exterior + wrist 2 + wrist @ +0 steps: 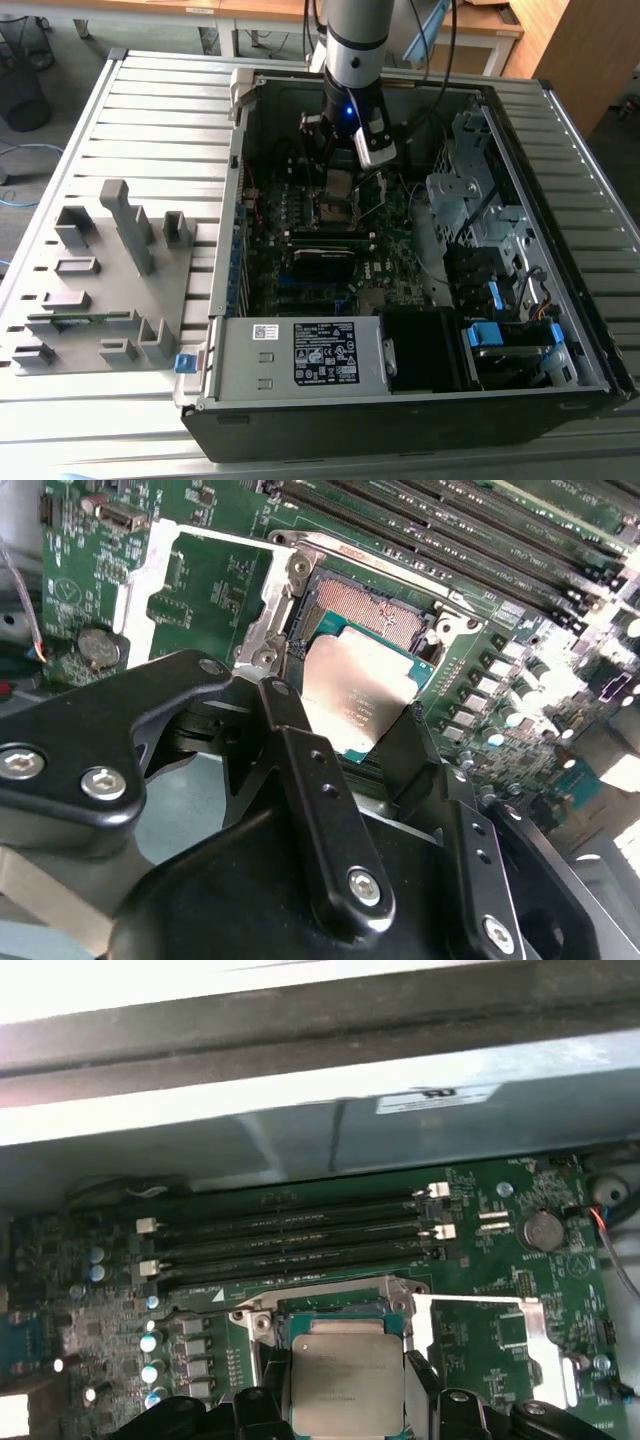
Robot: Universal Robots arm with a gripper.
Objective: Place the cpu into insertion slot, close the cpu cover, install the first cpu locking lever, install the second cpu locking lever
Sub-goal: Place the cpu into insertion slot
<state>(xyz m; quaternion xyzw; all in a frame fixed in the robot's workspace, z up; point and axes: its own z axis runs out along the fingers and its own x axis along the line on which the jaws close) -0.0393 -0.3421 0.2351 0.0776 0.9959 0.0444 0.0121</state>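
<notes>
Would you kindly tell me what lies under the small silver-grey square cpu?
The dark square insertion slot; one strip of its contacts shows past the silver-grey cpu, the rest is covered.

The arm [356, 40] points steeply downward. Its tool [348, 720] pinches the cpu [357, 685] between two black fingers [283, 715].

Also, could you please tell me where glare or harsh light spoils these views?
First wrist view: the strip beyond the metal panel is blown white. Second wrist view: the cpu lid glares pale, and the board washes out near one edge. Exterior view: the case interior lies in shadow.
</notes>
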